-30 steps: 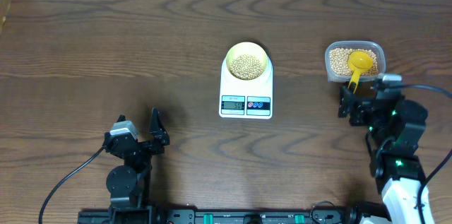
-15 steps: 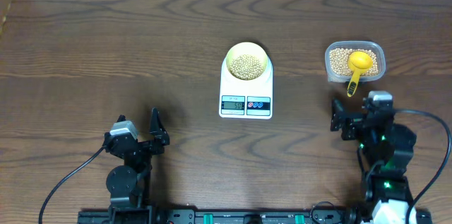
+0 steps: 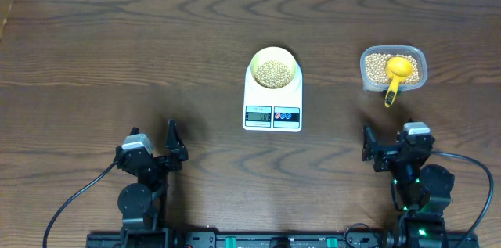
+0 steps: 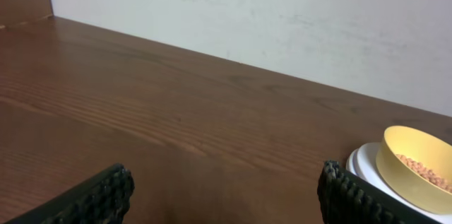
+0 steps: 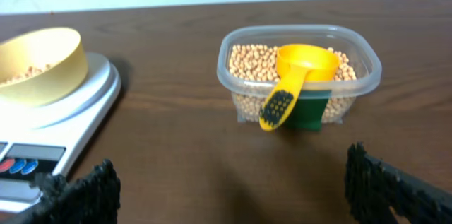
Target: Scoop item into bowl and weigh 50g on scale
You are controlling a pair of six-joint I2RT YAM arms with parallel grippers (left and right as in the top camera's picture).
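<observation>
The pale yellow bowl (image 3: 273, 69) holds tan beans (image 3: 272, 73) and stands on the white scale (image 3: 272, 109) at mid table; its display is lit. Bowl (image 5: 39, 54) and scale (image 5: 63, 114) also show in the right wrist view, and the bowl (image 4: 417, 164) in the left wrist view. More beans (image 3: 381, 64) fill a clear tub (image 3: 393, 84) at the right, with a bright yellow scoop (image 3: 398, 72) resting in it, handle over the rim. My right gripper (image 3: 385, 150) is open and empty, well below the tub. My left gripper (image 3: 170, 140) is open and empty at the lower left.
The tub (image 5: 300, 75) and scoop (image 5: 296, 75) lie ahead of the right gripper's fingers (image 5: 381, 189). A pale wall runs along the table's far edge (image 4: 247, 61). Bare wood lies between the grippers and the scale.
My right gripper has drawn back from the scoop's handle toward the table's near edge, open and empty. The scoop stays in the tub. The left arm has not moved.
</observation>
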